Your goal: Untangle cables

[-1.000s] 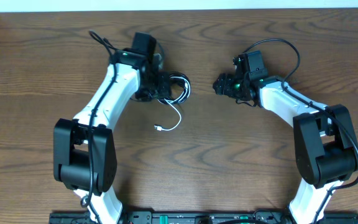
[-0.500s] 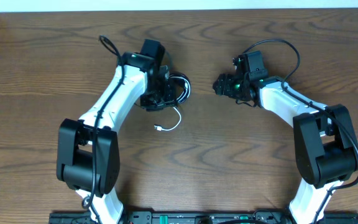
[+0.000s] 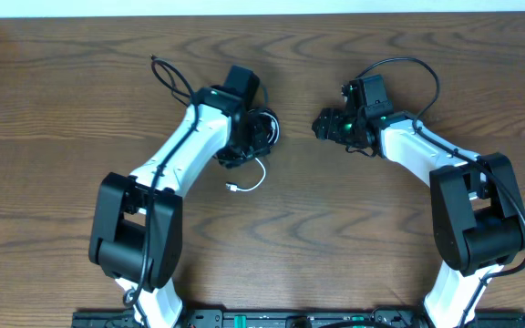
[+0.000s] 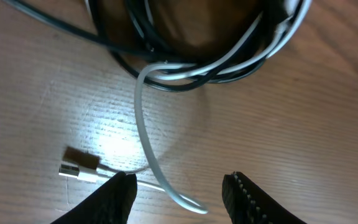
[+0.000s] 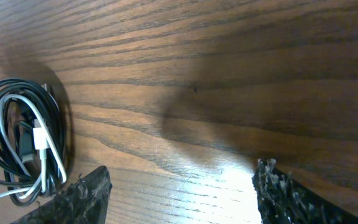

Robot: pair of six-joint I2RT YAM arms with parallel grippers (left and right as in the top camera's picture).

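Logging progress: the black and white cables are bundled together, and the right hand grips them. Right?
No. The right hand is open and empty, apart from the cables, as the right wrist view shows. The black and white cables are bundled together.

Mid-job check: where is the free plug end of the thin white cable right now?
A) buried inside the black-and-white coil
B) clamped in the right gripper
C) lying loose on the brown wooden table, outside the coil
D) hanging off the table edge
C: the plug end of the thin white cable lies flat on the brown wooden table, trailing clear of the black-and-white coil, and the right gripper stands open and empty.
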